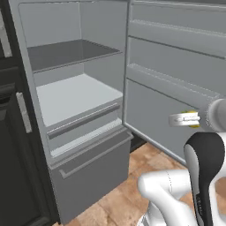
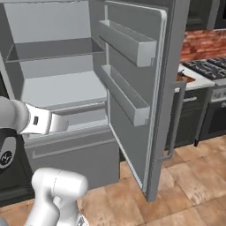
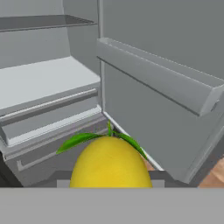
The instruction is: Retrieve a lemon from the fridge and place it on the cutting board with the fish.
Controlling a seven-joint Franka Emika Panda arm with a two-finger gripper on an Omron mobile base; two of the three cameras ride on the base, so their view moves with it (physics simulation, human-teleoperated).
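Hand view — lemon point(image 3: 110, 162) sitting clamped in the jaws, outside the fridge point(image 3: 48, 83).
Light, firm, slick rind — gripping across its middle.

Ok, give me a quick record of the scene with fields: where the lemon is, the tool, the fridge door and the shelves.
lemon: bright yellow with green leaves, held in the tool, outside the fridge in front of the open door
tool: shut on the lemon, pointing toward the fridge interior
fridge: door swung wide open, two door bins visible
shelves: pale grey shelves with nothing seen on them
floor: brown tiles below the door
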